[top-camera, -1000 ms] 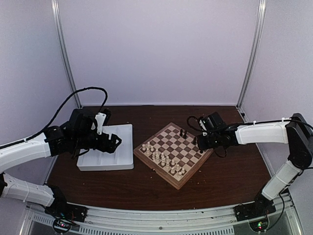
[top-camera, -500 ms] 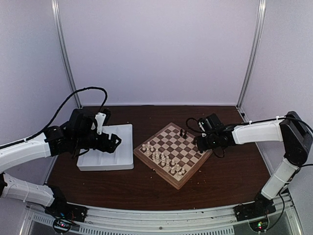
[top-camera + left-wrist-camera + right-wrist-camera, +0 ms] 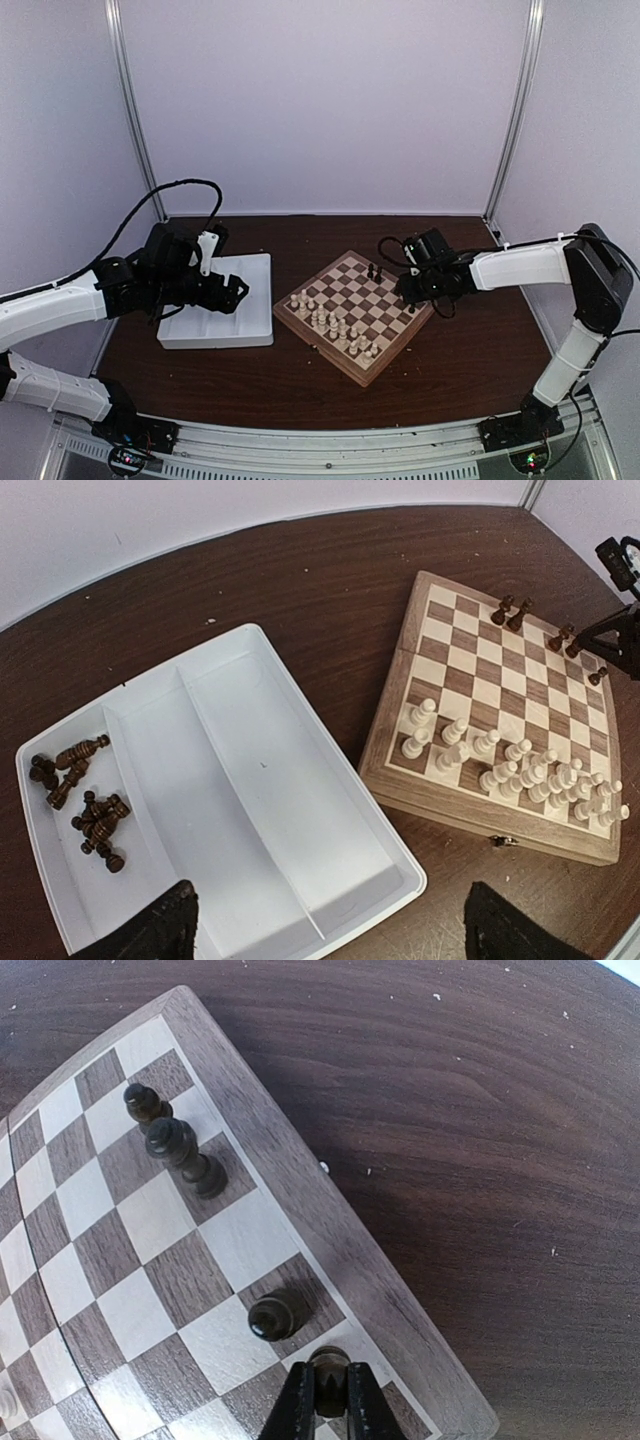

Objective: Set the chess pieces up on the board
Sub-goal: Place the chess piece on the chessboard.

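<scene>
Since the earlier frame the right arm has drawn in a little over the far right edge of the board, its elbow swinging nearer the back wall, while the left arm has not shifted. The right fingers are pinched shut on a dark piece, which stands upright on a square in the edge row, just inside the rim. Another of the dark pieces stands on the next square along that row, and two more stand close together near the far corner. The cream pieces fill the two rows on the opposite side of the board. The left fingers are spread wide and hold nothing, hovering above the white tray, whose left compartment holds a loose heap of dark pieces lying on their sides. Board and tray sit side by side on the brown table
</scene>
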Tool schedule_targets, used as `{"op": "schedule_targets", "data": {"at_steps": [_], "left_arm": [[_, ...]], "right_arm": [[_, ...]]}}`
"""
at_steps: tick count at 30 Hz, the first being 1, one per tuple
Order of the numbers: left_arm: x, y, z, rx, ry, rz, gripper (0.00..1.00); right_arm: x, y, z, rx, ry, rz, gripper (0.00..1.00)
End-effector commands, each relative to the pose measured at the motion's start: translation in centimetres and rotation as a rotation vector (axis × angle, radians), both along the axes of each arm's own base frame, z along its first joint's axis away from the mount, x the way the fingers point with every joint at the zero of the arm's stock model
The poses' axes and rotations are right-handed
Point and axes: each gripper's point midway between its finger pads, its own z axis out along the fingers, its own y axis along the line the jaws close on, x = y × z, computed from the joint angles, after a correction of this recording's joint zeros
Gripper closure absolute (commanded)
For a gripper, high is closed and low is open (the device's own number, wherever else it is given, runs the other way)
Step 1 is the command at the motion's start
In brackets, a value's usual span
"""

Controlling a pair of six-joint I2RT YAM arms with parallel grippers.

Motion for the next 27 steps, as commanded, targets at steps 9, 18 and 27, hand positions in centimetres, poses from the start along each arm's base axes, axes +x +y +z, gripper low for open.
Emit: {"op": "schedule_targets", "data": {"at_steps": [9, 18, 27], "left_arm": [[0.61, -0.39, 1.02, -0.020, -0.024, 0.007, 0.08], [0.49, -0.25, 0.92, -0.018, -0.022, 0.009, 0.08], [0.53, -0.32, 1.09, -0.022, -0.025, 0.008, 0.08]], "right_arm": [[0.63, -0.49, 0.94, -0.016, -0.026, -0.013, 0.90], [0.31, -0.89, 0.92, -0.028, -0.024, -0.017, 0.87], [0.27, -0.89, 1.09, -0.026, -0.024, -0.017, 0.86]]}}
